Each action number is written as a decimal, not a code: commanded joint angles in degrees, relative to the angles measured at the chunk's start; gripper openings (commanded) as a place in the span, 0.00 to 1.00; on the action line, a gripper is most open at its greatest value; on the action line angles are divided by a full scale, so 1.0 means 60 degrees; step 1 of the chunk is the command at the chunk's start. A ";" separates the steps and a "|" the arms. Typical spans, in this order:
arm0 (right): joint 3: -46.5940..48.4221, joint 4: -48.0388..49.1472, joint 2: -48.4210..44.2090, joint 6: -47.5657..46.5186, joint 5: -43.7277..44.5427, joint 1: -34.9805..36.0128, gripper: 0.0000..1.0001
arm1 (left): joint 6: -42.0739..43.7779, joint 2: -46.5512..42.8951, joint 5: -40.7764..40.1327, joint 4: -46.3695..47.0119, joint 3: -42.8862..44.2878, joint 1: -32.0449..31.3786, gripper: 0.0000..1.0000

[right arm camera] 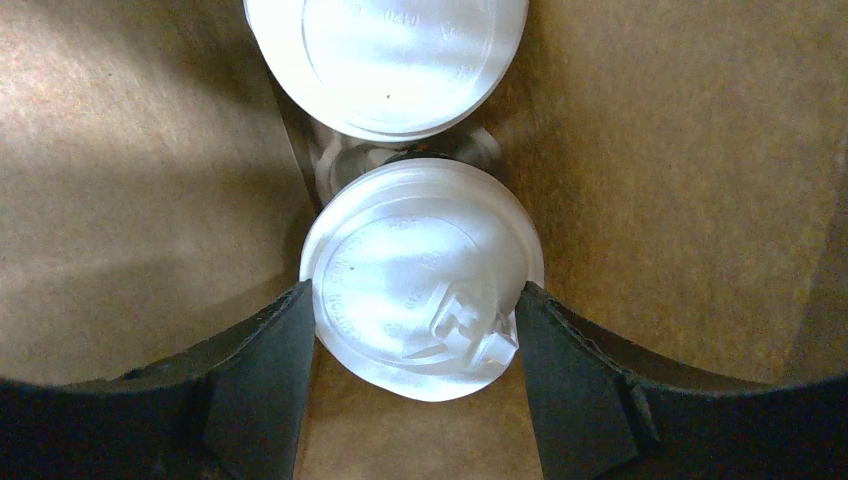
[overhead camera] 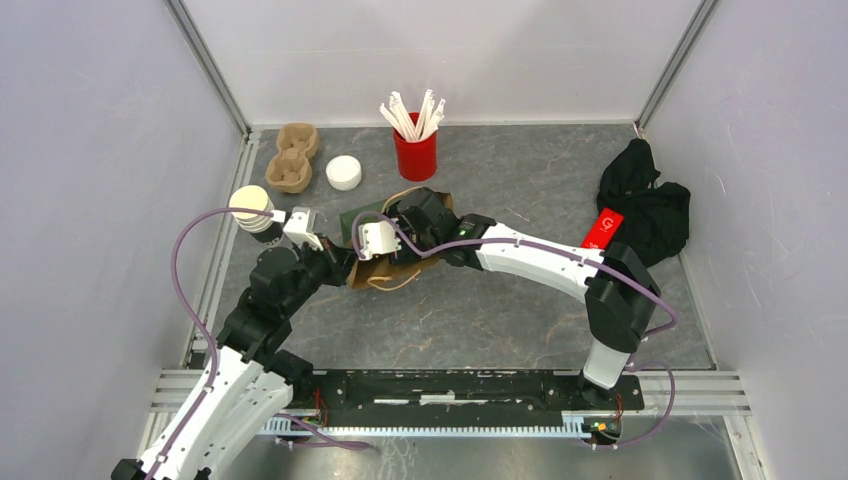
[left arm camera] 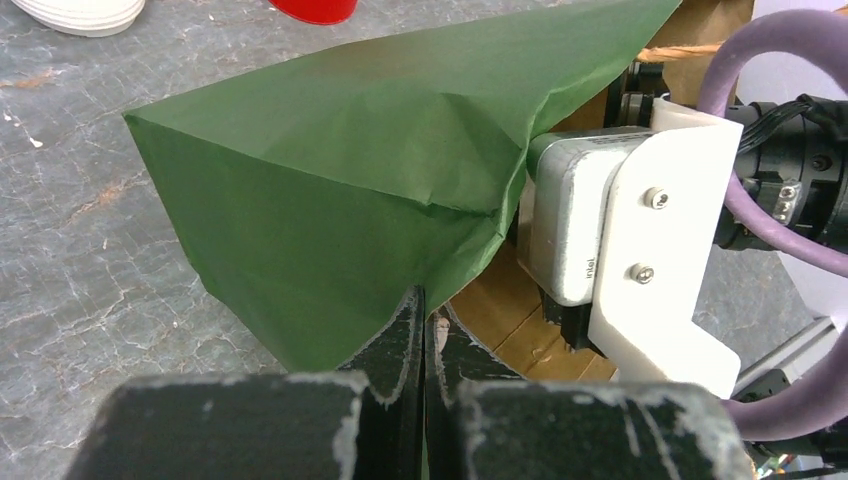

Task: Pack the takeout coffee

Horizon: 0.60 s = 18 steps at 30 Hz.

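Note:
Inside a paper bag, green outside (left arm camera: pixel 340 170) and brown inside (right arm camera: pixel 130 200), stand two takeout coffee cups, of which only the white sip lids show. The near cup (right arm camera: pixel 400 270) sits between my right gripper's (right arm camera: pixel 415 295) fingers, which press on both sides of its lid. Just beyond it is the far cup (right arm camera: pixel 385 60). My left gripper (left arm camera: pixel 422 305) is shut on the bag's green rim. From above, the bag (overhead camera: pixel 392 270) lies mid-table with the right arm's wrist (overhead camera: pixel 420 215) reaching into it; the cups are hidden there.
At the back stands a red holder of white sticks (overhead camera: pixel 415 150). Left of it are a loose white lid stack (overhead camera: pixel 343 172) and a cardboard cup carrier (overhead camera: pixel 293 157). A stack of lidless cups (overhead camera: pixel 250 208) is at the left edge. A black cloth (overhead camera: pixel 645 200) lies right.

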 commanded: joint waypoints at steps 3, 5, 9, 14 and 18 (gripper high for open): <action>-0.0069 -0.0049 -0.0339 0.0411 0.0061 -0.0056 0.40 | -0.0722 -0.0052 0.0771 -0.0516 0.0693 -0.0039 0.02; -0.0152 -0.0271 -0.0473 0.0504 0.0091 -0.0047 0.40 | -0.0898 -0.0136 0.0992 -0.0666 0.0691 -0.0042 0.02; -0.0488 -0.0655 -0.0995 0.0704 0.0162 0.0113 0.40 | -0.1414 -0.0406 0.1735 -0.0736 0.0509 -0.0039 0.02; -0.0708 -0.1043 -0.1466 0.1027 0.0391 0.0535 0.41 | -0.1768 -0.0829 0.1919 -0.1282 0.0521 -0.0042 0.02; -0.1460 -0.0474 -0.1815 0.1038 0.0555 0.0582 0.41 | -0.1874 -0.1026 0.1606 -0.1529 0.0414 -0.0040 0.02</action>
